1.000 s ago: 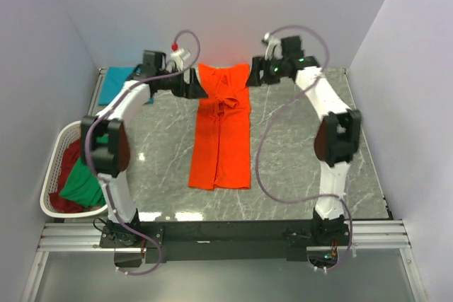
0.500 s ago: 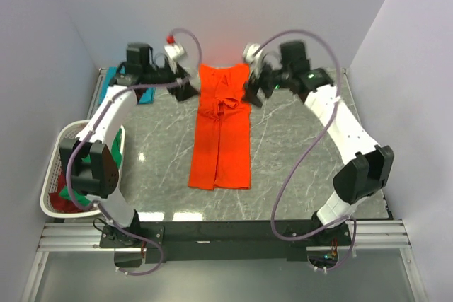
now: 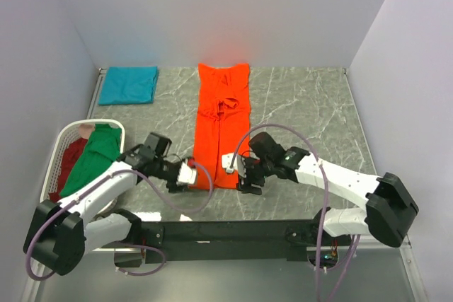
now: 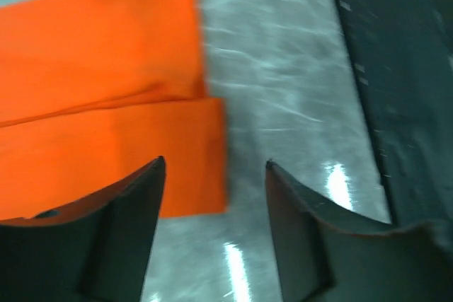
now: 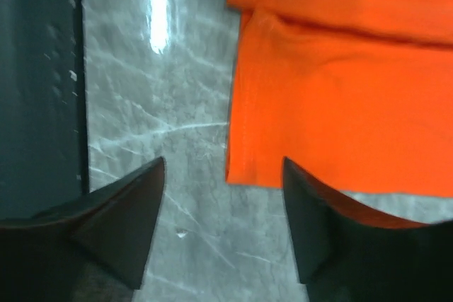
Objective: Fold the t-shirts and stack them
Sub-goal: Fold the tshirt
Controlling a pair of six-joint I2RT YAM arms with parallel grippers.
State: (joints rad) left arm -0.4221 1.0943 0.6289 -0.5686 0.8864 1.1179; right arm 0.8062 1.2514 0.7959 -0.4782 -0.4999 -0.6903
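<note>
The bright orange t-shirt (image 3: 223,125) lies as a long narrow strip down the middle of the grey marble table, sleeves folded in. My left gripper (image 3: 190,174) is open at its near left corner, which shows in the left wrist view (image 4: 106,139). My right gripper (image 3: 236,172) is open at the near right corner, seen in the right wrist view (image 5: 340,104). Both hold nothing. A folded teal t-shirt (image 3: 128,84) lies at the far left. A green t-shirt (image 3: 92,157) and a dark red t-shirt (image 3: 67,160) lie in the basket.
The white slatted laundry basket (image 3: 71,129) stands at the table's left edge. The dark front rail (image 3: 233,230) runs along the near edge, close behind both grippers. Grey walls close in the table on three sides.
Both arms have swung from the shirt's far collar end back to its near hem end, and their grippers now sit low at the two near corners. The shirt has not moved.
</note>
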